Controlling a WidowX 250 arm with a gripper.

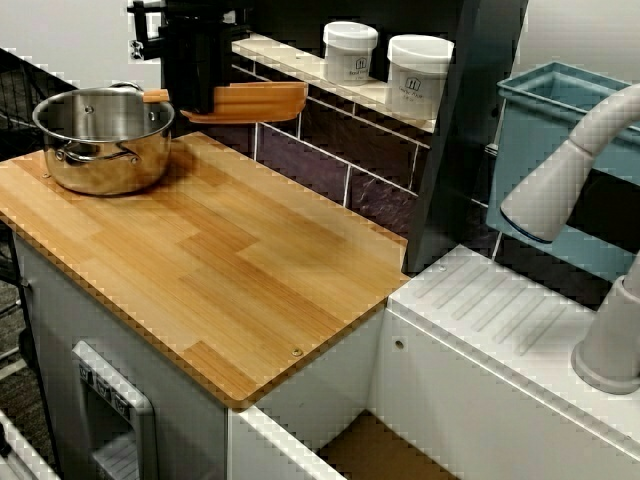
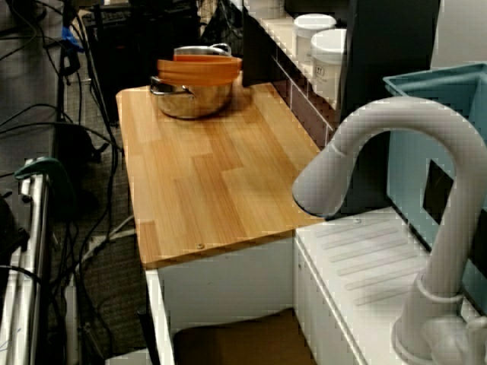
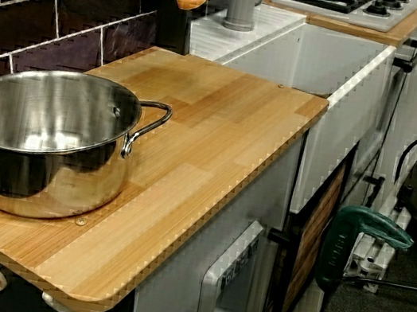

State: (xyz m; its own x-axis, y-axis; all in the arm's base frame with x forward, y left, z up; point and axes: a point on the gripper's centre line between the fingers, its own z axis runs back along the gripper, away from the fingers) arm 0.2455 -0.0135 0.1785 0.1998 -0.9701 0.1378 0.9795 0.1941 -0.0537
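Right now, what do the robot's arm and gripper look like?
Only the gripper shows: a boxy, matte black block whose black jaws blend into it. A black bracket sticks out at its upper left, with a small pale mark. No cables or lettering are visible.

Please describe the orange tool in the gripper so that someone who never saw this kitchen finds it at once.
Find the wooden counter and the steel pot at one end. Just over the pot's rim, the black gripper holds the orange frying pan level in the air. It alone is shallow and orange; the pot is shiny metal, the two jars on the ledge white.
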